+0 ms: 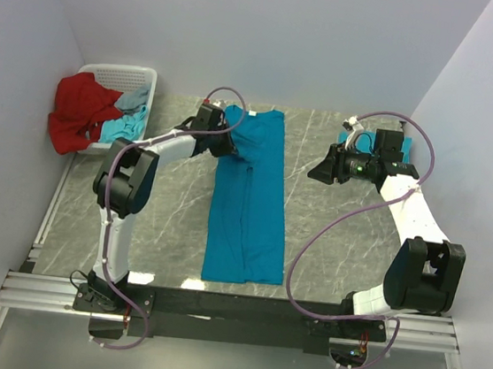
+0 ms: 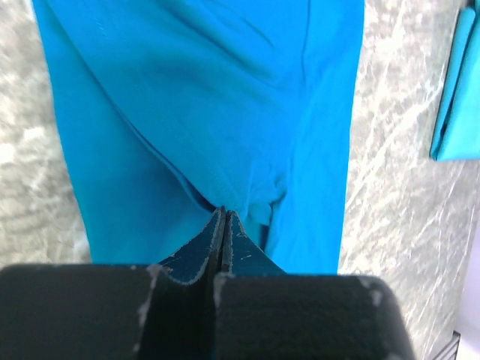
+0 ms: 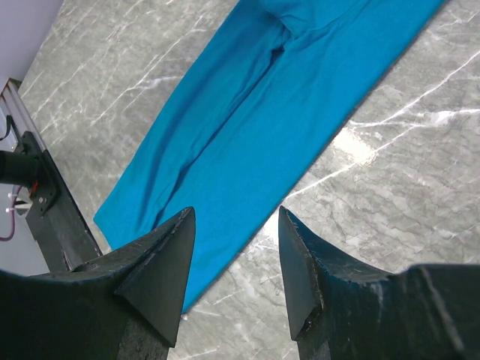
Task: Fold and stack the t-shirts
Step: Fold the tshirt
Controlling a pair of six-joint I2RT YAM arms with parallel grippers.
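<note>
Note that your left gripper (image 2: 223, 219) clamps a pucker of the long shirt (image 1: 249, 204), while your right gripper (image 3: 236, 214) hangs spread and empty, partly hiding a folded shirt (image 1: 395, 146).

No text, label or number can be read — none on anything

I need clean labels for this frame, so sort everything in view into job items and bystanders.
Job items:
long teal t-shirt, pinched by the left gripper
folded teal t-shirt
right gripper, open

Bystanders:
white basket
red garment draped over it
pale blue cloth inside
</note>
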